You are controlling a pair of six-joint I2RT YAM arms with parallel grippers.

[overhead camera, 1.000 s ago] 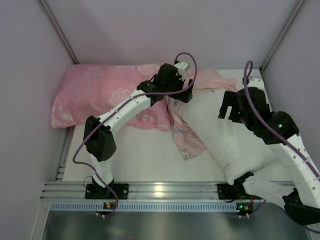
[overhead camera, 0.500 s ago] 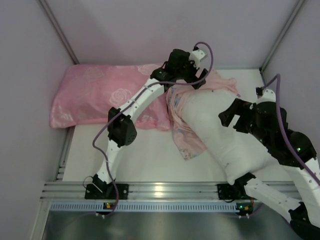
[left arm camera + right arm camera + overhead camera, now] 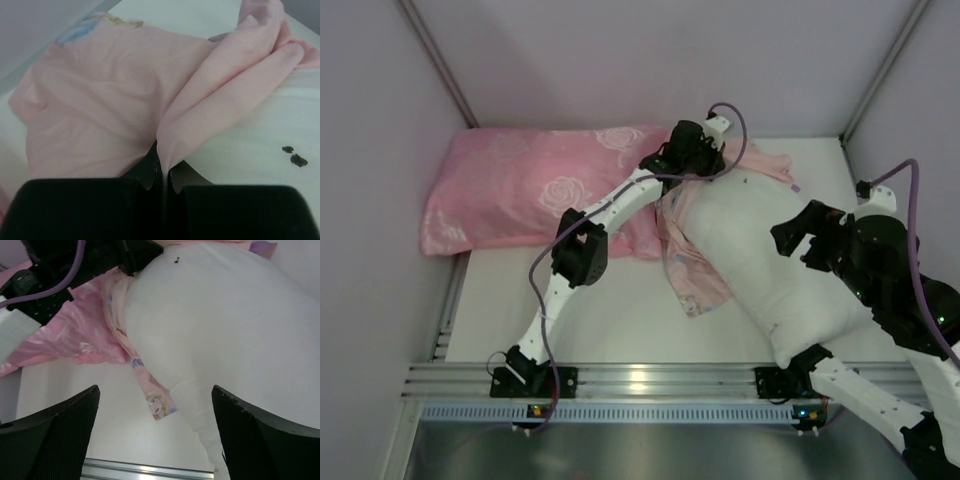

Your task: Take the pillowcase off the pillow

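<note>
The plump white pillow (image 3: 760, 260) lies diagonally on the right half of the table. The pillowcase (image 3: 688, 270), pale pink side out, is bunched along the pillow's left side and round its far end. My left gripper (image 3: 705, 172) is at that far end, shut on a fold of the pillowcase (image 3: 100, 110), which rises pinched from between the jaws (image 3: 162, 172); the pillow (image 3: 260, 145) lies just to the right. My right gripper (image 3: 802, 240) hovers open over the pillow (image 3: 225, 330), its fingers (image 3: 55, 435) wide apart with nothing between them. A pillowcase strip with the cartoon girl (image 3: 157, 405) shows below.
A bright pink rose-patterned pillow (image 3: 520, 195) fills the back left, touching the pillowcase. Grey walls close in the back and both sides. An aluminium rail (image 3: 640, 380) runs along the near edge. Small black marks (image 3: 295, 159) dot the white pillow.
My left arm has reached toward the pillow's far end and its jaws have shut on a pillowcase fold. My right gripper has moved only a little.
</note>
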